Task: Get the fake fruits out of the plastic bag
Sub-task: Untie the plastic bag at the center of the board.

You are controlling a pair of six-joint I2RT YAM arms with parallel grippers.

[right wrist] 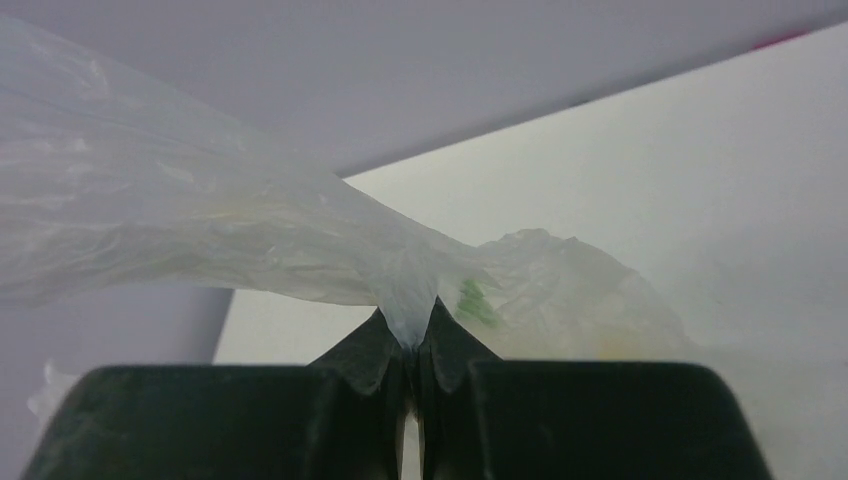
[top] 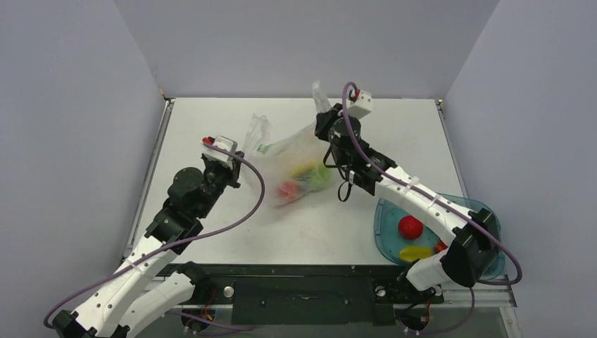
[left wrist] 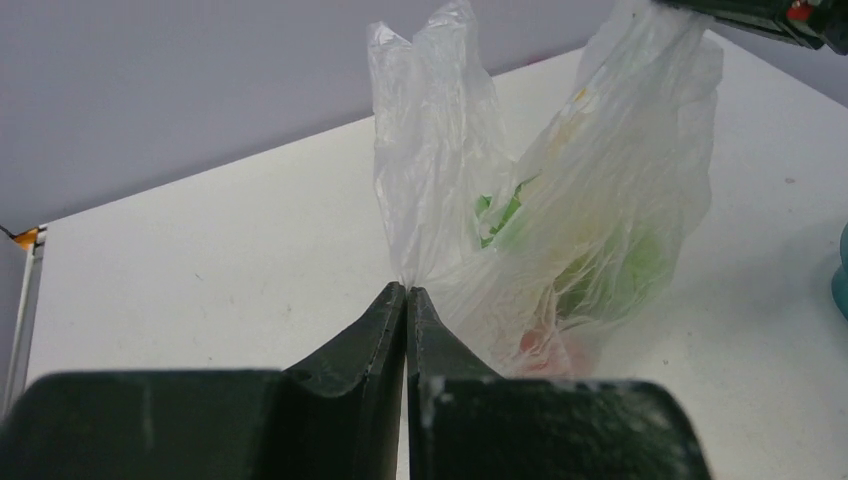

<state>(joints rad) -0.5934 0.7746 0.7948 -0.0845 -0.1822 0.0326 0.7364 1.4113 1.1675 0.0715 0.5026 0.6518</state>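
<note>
**Position.** The plastic bag (top: 292, 165) stood at the middle of the desk (top: 394, 134), held up between both arms. The left pincer (left wrist: 406, 292) was clenched on a pinch of film at the bag's left edge. The right pincer (right wrist: 408, 338) was clenched on a fold at its upper right, raised off the desk, so the film was drawn taut between the two.

**Contents.** Low in the bag, a red fruit (top: 287, 189), a yellow fruit (top: 304, 170) and green pieces (top: 320, 176) showed through the film. The teal tray (top: 493, 218) at the near right held a red round fruit (top: 410, 227) and a yellow piece (top: 414, 252).

**Assessment.** The task appeared part done. The step in hand was judged to be spreading or lifting the bag to free the rest. Which way the mouth faced could not be told.

**Next move.** One grip should hold firm while the bag is tilted or shaken, gently, since thin film may slip or tear and the fruits may roll.
</note>
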